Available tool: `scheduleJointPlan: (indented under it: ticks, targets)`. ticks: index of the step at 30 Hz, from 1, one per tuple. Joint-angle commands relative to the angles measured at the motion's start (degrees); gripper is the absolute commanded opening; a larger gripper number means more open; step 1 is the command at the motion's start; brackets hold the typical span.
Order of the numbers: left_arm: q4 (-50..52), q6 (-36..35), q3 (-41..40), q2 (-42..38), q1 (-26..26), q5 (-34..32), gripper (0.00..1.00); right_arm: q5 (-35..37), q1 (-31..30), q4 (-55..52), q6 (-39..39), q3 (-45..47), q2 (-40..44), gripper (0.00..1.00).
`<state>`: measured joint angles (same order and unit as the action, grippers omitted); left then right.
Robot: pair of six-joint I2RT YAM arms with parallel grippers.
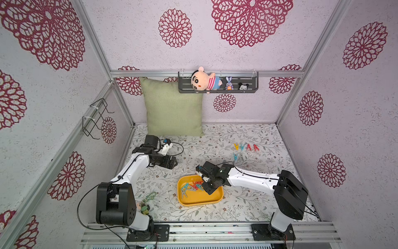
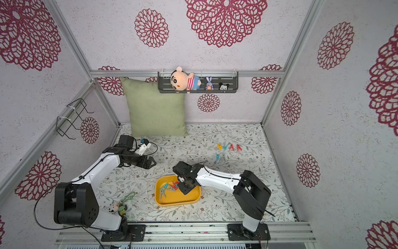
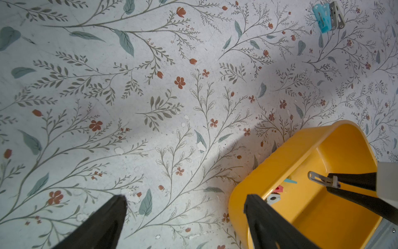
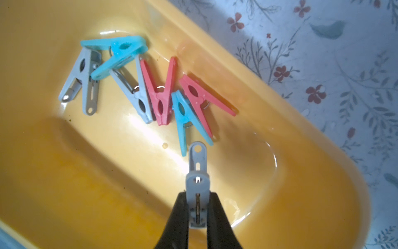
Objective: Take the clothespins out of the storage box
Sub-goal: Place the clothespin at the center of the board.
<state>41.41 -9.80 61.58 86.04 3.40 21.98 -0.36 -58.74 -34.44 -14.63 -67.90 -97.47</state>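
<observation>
While your right gripper (image 4: 197,195) reaches down into the yellow box (image 4: 86,194), its black fingers (image 4: 178,215) are clamped on a grey clothespin (image 4: 197,163). They pinch it from both sides, and its holed end pokes out ahead of them. You can see the same grip from the left wrist camera, with the pin (image 3: 318,177) held inside the box walls. Whether it touches the box floor you cannot tell.

Six loose clothespins (image 4: 161,94) lie just ahead of the held one, bunched along one long wall of the box: two grey, two teal and two red, some overlapping. In both top views this bunch (image 1: 191,187) sits in the box's left half.

Beyond the box's far right corner, and well apart from it, a row of four clothespins (image 1: 246,147) lies on the tablecloth (image 1: 215,140): yellow, teal, red, red. A teal and grey pair (image 1: 238,156) lies just on the box side of that row.

Your left gripper (image 3: 186,196) is spread wide with nothing between its fingers. It hangs over bare tablecloth near the box's far left corner, apart from the rim (image 1: 200,203). A green-chained keychain (image 1: 148,199) lies to the left of the box.
</observation>
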Motion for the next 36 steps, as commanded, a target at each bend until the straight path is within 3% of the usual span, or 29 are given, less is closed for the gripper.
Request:
scheduleJointPlan:
  ticks: [1, 10, 14, 24, 30, 36]
  targets:
    - [-0.4, -0.3, -0.2, -0.4, 0.1, 0.8, 0.94, -2.0, 0.7, -0.5, -1.9, 0.4, 5.4, 0.16]
    - [-0.3, -0.3, -0.2, -0.3, 0.0, 0.7, 0.94, -11.6, 8.7, 5.0, -7.1, 3.1, 14.7, 0.17]
    - [-0.3, -0.3, -0.2, -0.3, 0.1, 0.7, 0.94, -12.6, 14.1, 4.9, -10.0, 4.3, 17.9, 0.18]
    - [-0.3, -0.3, -0.2, -0.4, 0.0, 0.8, 0.94, -11.6, 36.9, -0.4, -14.4, 10.7, 22.2, 0.18]
    - [-0.3, -0.3, -0.2, -0.5, 0.1, 1.0, 0.94, -10.0, 48.9, 1.7, -11.7, 11.3, 19.1, 0.2]
    - [-0.1, -0.3, 0.0, -0.8, 0.1, 1.2, 0.94, -15.2, 56.3, 4.9, -7.0, 8.8, 10.8, 0.2]
